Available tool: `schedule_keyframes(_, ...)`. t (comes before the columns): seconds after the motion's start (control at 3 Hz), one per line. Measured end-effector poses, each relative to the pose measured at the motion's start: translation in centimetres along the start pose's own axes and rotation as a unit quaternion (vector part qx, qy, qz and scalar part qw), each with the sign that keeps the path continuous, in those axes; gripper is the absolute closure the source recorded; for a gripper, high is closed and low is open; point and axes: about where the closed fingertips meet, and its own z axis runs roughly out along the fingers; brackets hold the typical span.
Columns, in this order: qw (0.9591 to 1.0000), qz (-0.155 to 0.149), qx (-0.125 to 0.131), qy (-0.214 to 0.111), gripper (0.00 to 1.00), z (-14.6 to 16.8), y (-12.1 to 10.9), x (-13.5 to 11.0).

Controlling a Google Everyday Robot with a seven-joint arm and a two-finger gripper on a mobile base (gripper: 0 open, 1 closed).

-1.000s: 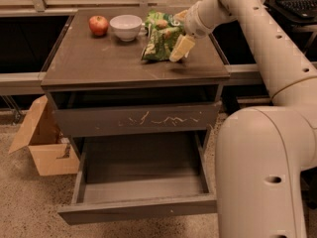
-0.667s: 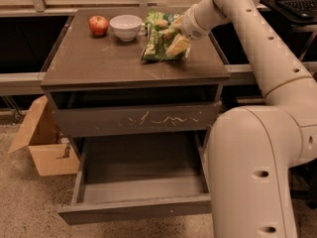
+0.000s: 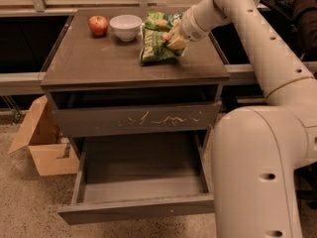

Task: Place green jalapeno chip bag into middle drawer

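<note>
Gripper [image 3: 173,39] shifts slightly left onto chip bag [image 3: 156,43] on cabinet top [image 3: 99,58]; can't tell its grip; middle drawer [image 3: 136,209] open.

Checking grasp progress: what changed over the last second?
The gripper edged left and slightly back, now at the chip bag's right edge; whether it has hold of it is unclear. The chip bag buckled a little; the apple, bowl and open drawer stayed put.
</note>
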Motion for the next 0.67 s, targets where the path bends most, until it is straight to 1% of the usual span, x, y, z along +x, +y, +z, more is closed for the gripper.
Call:
schedule_keyframes(0.33, 0.9986, -0.022, 0.005, -0.047, 1.00, -3.8, 1.3, -2.9)
schedule_keyframes(0.67, 0.9937, -0.025, -0.018, -0.107, 1.00, -7.9, 5.4, -5.5)
